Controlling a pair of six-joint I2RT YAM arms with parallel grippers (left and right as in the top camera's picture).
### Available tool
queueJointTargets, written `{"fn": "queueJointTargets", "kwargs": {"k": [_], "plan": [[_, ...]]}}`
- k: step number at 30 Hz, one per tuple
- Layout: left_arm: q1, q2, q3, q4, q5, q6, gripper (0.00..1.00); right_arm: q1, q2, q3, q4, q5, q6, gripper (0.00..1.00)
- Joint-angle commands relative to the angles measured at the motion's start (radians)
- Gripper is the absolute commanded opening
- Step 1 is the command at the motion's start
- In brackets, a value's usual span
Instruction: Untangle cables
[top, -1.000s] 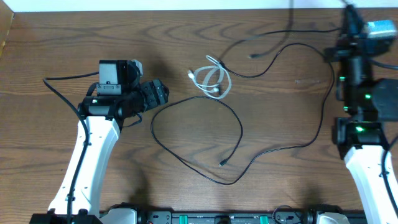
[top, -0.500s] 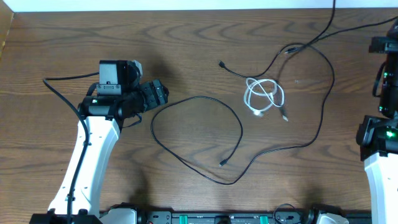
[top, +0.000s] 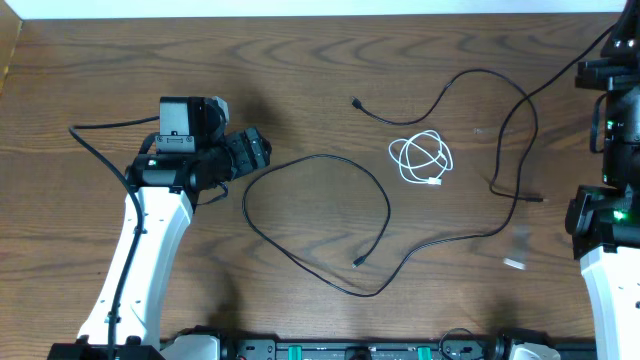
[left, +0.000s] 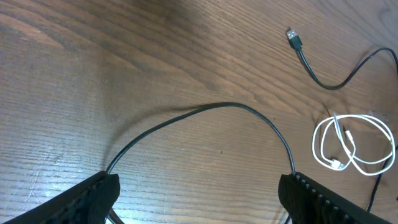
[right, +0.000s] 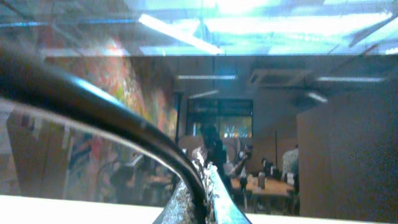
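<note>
The black cable lies in a wide loop mid-table, with one plug at the back and one end inside the loop. A second black cable rises to the top right, where my right gripper is shut on it, lifted and facing the room. The white cable is a small coil on the wood, apart from the black ones. My left gripper hovers open at the loop's left side. In the left wrist view the black cable arcs between the wide fingers, with the white coil at right.
The right arm stands along the right edge. The left arm's own thick wire trails off to the left. A black rail runs along the table's front edge. A small blurred pale thing is near the right arm's base.
My right gripper has pulled the second black cable up and to the right. The white coil was dragged from mid-table to the right and now lies free. The left arm has not moved.
</note>
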Motion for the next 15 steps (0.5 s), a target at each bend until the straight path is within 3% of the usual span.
{"fn": "queueJointTargets", "kwargs": {"k": [1, 9, 15], "plan": [[0.000, -0.004, 0.019, -0.004, -0.014, 0.005, 0.87, 0.003, -0.004, 0.026, 0.011, 0.035, -0.017, 0.01], [0.000, -0.004, 0.019, -0.004, -0.014, 0.005, 0.87, 0.001, -0.004, 0.036, -0.018, 0.164, -0.288, 0.01], [0.000, -0.004, 0.019, -0.004, -0.014, 0.005, 0.87, -0.050, -0.003, 0.036, -0.122, 0.288, -0.386, 0.01]]}}
